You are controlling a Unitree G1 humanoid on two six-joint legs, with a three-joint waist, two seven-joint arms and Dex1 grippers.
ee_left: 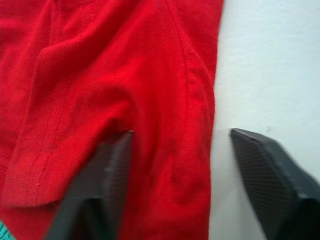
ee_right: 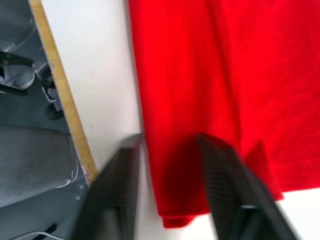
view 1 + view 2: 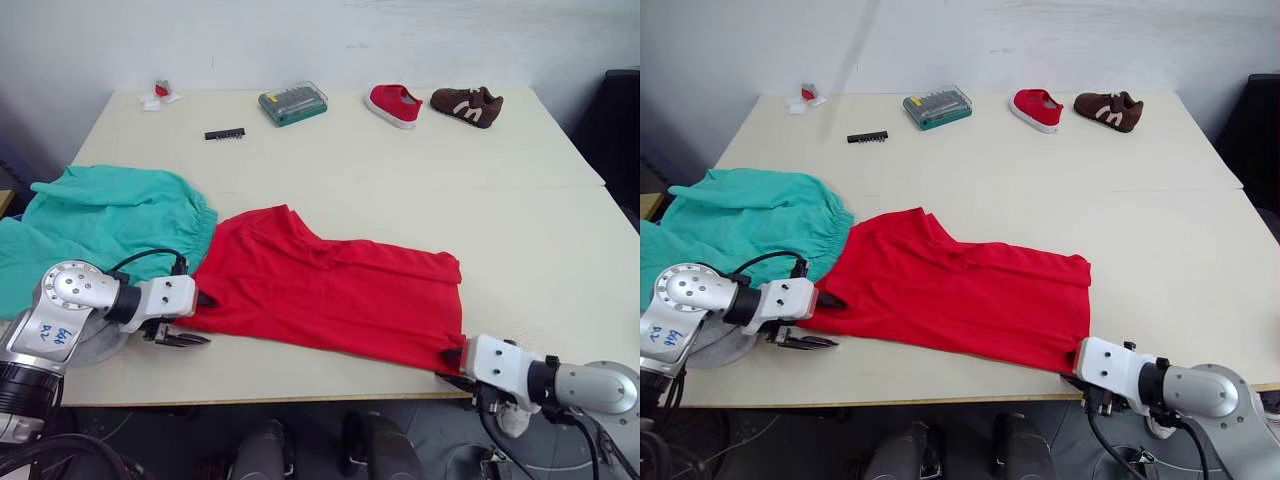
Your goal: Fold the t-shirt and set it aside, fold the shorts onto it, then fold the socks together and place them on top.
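Note:
The red t-shirt (image 3: 330, 290) lies spread flat across the front middle of the table. My left gripper (image 3: 203, 320) is open at the shirt's left edge. In the left wrist view, one finger (image 1: 107, 170) rests over the red cloth and the other finger (image 1: 270, 170) is on bare table. My right gripper (image 3: 448, 365) is open at the shirt's front right corner, by the table edge, straddling the hem (image 2: 170, 200). The teal shorts (image 3: 100, 225) lie bunched at the left, touching the shirt. A grey sock (image 3: 95, 345) peeks out under my left arm.
Along the far edge stand a red shoe (image 3: 392, 104), a brown shoe (image 3: 467, 105), a green bit case (image 3: 293, 103), a black strip (image 3: 225, 133) and a small red-and-white item (image 3: 161, 92). The table's front edge (image 3: 300, 385) runs just below the shirt.

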